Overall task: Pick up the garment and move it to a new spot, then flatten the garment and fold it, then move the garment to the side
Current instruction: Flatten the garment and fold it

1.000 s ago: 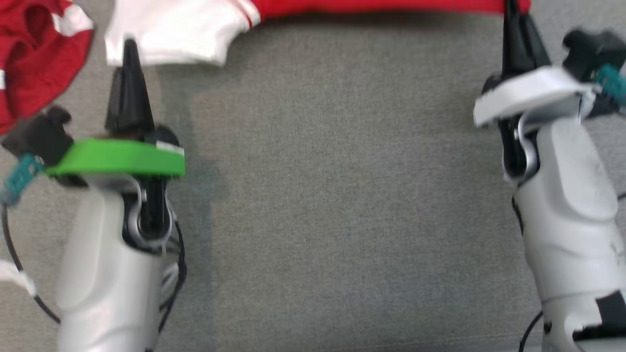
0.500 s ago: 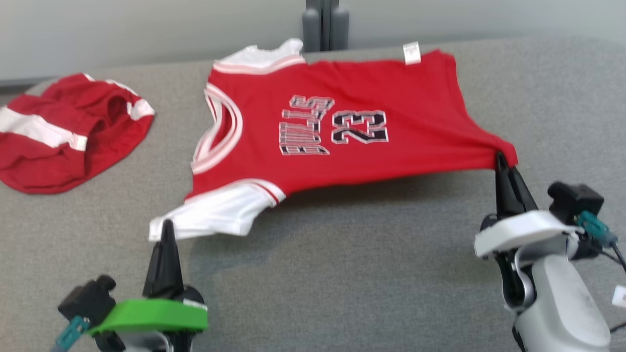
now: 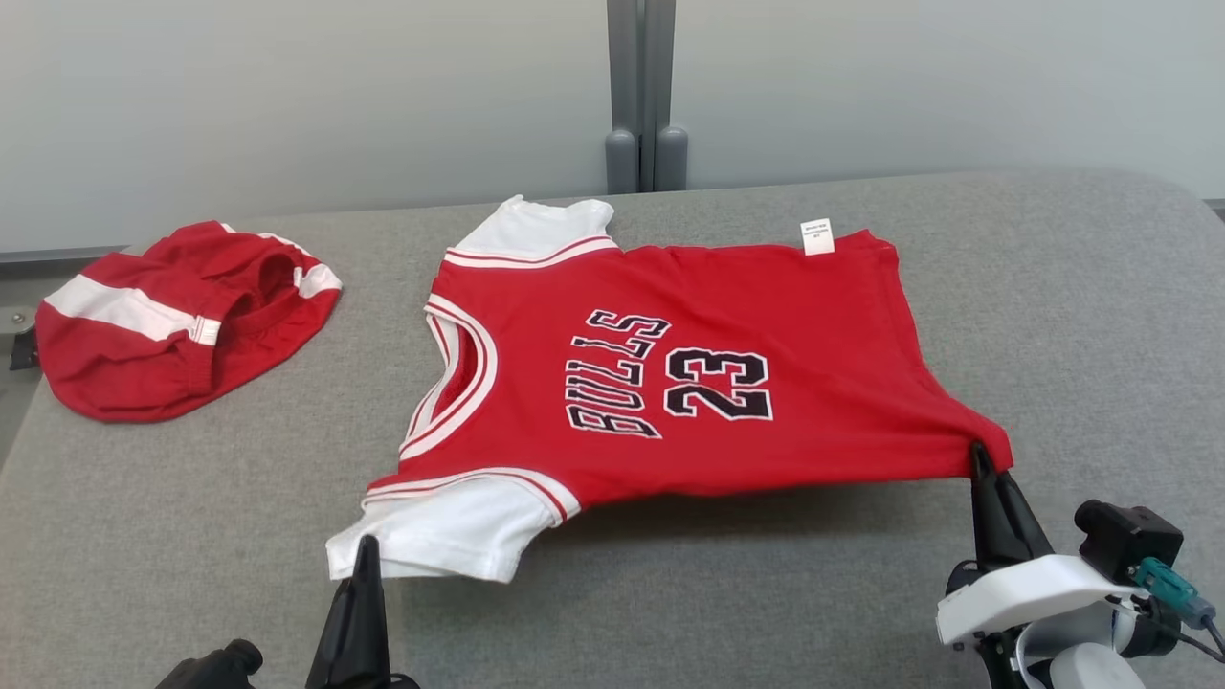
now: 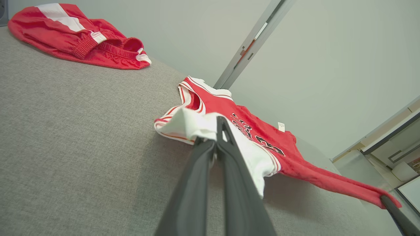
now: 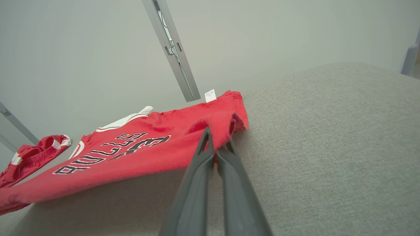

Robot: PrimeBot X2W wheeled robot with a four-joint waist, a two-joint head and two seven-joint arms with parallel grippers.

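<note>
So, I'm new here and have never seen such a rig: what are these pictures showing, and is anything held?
This is a two-armed robot; each arm ends in a thin two-fingered gripper. One picture looks down from its head, the other two look along each gripper from its wrist. On the grey table lie a red jersey numbered 23 and red shorts. The left gripper is shut on the jersey's white sleeve, the right gripper on its near hem corner, holding that edge above the table.

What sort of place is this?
Likely an indoor test room: wide grey fabric-covered table, plain pale wall panels, grey metal post between them, red Bulls jersey spread over it.
</note>
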